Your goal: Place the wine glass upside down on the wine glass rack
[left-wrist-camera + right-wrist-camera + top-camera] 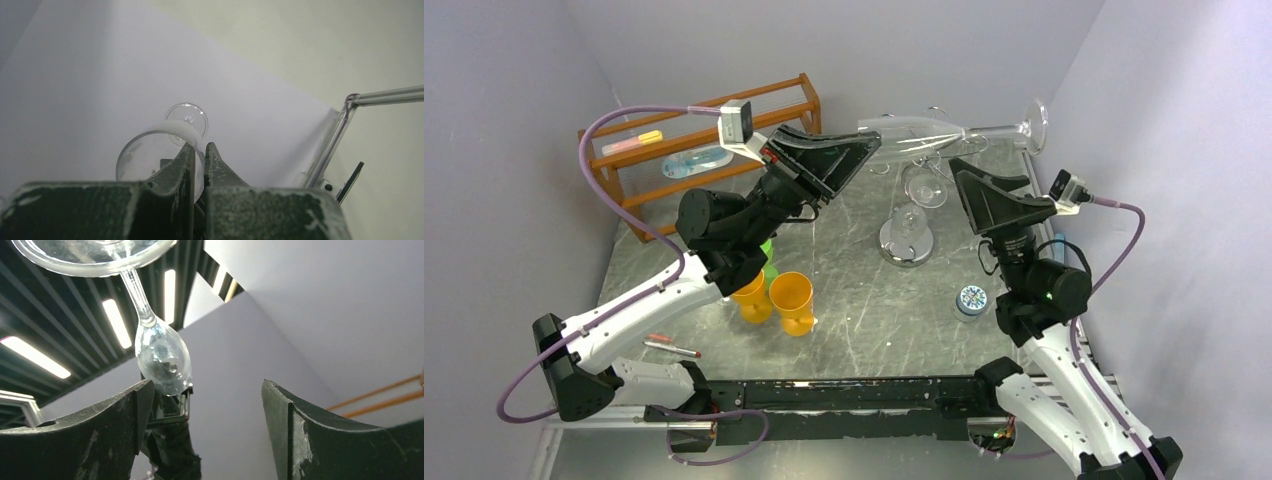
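Wine glass (944, 128) up in the air, lying sideways: hanging step not done yet.
L end effector (866, 146) pinched tight on bowl rim, above wine glass rack (907, 238); R end effector (961, 170) gaped wide below, holding nothing. Next, I'd say: R closes on stem, takes glass over from L.

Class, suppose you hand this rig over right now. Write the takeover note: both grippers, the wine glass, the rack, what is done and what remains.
Left gripper: shut on the bowl rim of the wine glass, holding it on its side in the air.
Right gripper: open and empty, below the glass's stem, not touching it.
Wine glass rack: upright on the table, between the two arms; the held glass is not on it.
Done: glass lifted.
Left: pass it to the right gripper, turn it foot-up, probably hang it on a rack arm, then release.
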Controlling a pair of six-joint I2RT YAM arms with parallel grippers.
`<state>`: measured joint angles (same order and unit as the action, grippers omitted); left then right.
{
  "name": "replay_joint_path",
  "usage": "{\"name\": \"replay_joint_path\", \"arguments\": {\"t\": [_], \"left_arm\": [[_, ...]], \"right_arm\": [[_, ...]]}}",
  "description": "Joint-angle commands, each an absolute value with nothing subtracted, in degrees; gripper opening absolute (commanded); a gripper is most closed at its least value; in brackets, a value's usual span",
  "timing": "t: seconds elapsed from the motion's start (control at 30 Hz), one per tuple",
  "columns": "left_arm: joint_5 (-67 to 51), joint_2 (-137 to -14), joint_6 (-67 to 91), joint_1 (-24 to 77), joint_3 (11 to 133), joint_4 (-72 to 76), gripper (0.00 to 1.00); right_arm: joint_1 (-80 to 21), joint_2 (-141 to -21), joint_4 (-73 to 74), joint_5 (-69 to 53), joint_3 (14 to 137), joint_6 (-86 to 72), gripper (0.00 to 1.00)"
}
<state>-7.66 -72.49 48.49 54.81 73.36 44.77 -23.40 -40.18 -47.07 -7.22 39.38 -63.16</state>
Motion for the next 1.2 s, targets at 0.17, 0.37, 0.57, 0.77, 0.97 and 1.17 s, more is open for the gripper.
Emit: {"name": "replay_joint_path", "arguments": {"t": [0.17, 0.37, 0.57, 0.77, 0.97, 1.17], "left_arm": [[-4.15, -74.26, 49.64, 56.26, 72.98, 55.97, 0.05], [-4.83, -75.1, 50.11, 56.56, 73.12, 56.55, 0.05], [-5.7, -75.32, 52.21, 56.93, 72.17, 57.72, 0.05], [-5.71, -75.4, 51.9, 57.91, 71.62, 57.93, 0.05], [-5.63, -75.59, 52.07, 58.03, 71.15, 58.63, 0.05], [-6.07, -75.52, 52.73, 58.1, 70.58, 58.25, 0.05]], "right_arm": [[-23.38, -45.58, -63.55, -4.62, 43.21, -68.45, 0.72], [-23.49, -47.13, -62.99, -5.45, 46.15, -67.08, 0.67], [-23.51, -48.56, -62.66, -4.58, 48.44, -67.57, 0.54], [-23.55, -50.58, -62.48, -5.33, 51.24, -67.54, 0.41], [-23.6, -51.09, -62.58, -6.22, 51.86, -67.26, 0.18], [-23.65, -50.66, -61.89, -6.24, 52.03, -65.93, 0.0]]}}
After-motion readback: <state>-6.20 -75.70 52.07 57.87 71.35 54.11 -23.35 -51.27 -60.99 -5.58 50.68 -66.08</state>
